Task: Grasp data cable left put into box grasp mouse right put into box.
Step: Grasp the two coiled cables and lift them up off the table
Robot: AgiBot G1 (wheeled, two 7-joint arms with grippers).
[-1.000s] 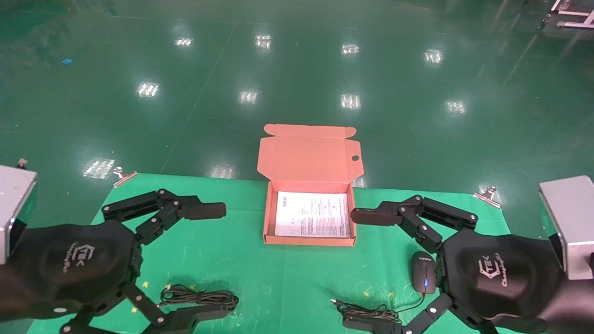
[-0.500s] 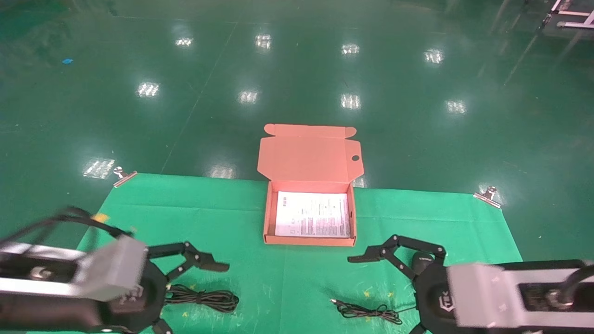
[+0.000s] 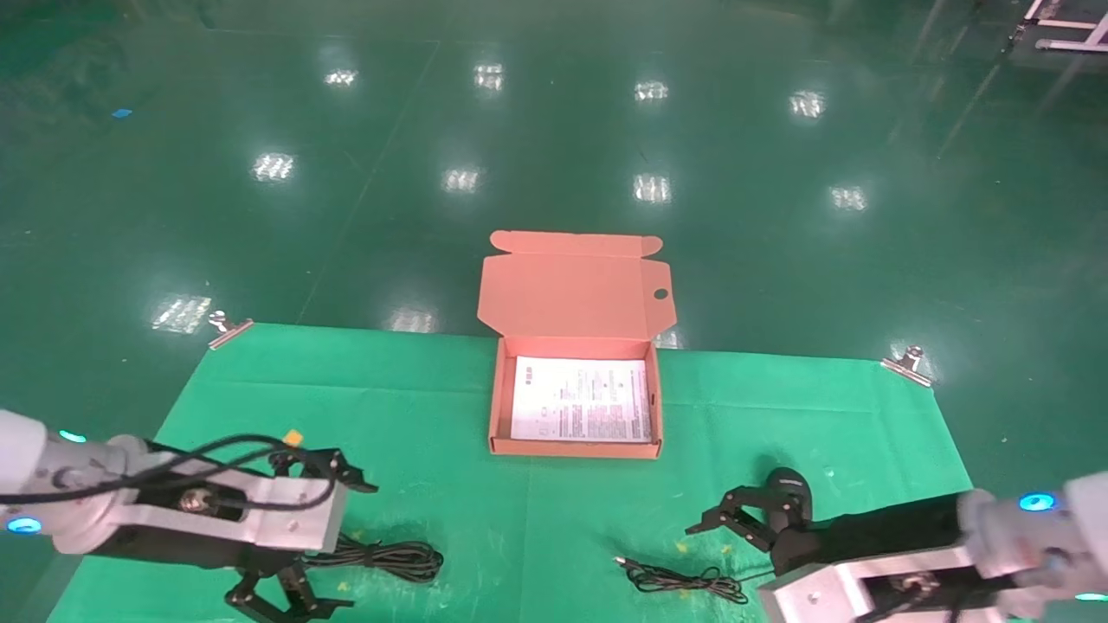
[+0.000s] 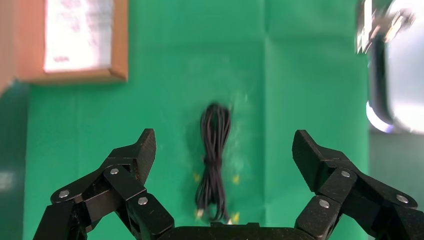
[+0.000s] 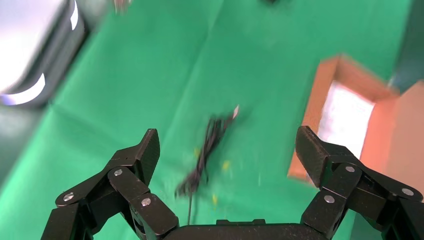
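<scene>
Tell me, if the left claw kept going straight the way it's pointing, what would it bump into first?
Most likely the data cable: in the left wrist view it lies on the green mat between the open fingers of the left gripper. How far off it is stays unclear.

- Glossy green floor [image 3: 554,130] fills the room beyond the table; rows of ceiling-light reflections [image 3: 652,187] gleam on it
- A green cloth [image 3: 415,407] covers the table, creased in straight fold lines; metal clips [image 3: 228,328] hold its two far corners
- Far off from the cloth, at the floor's right edge, a pale frame [image 3: 1065,26]; a blue scrap [image 3: 122,112] lies far left
</scene>
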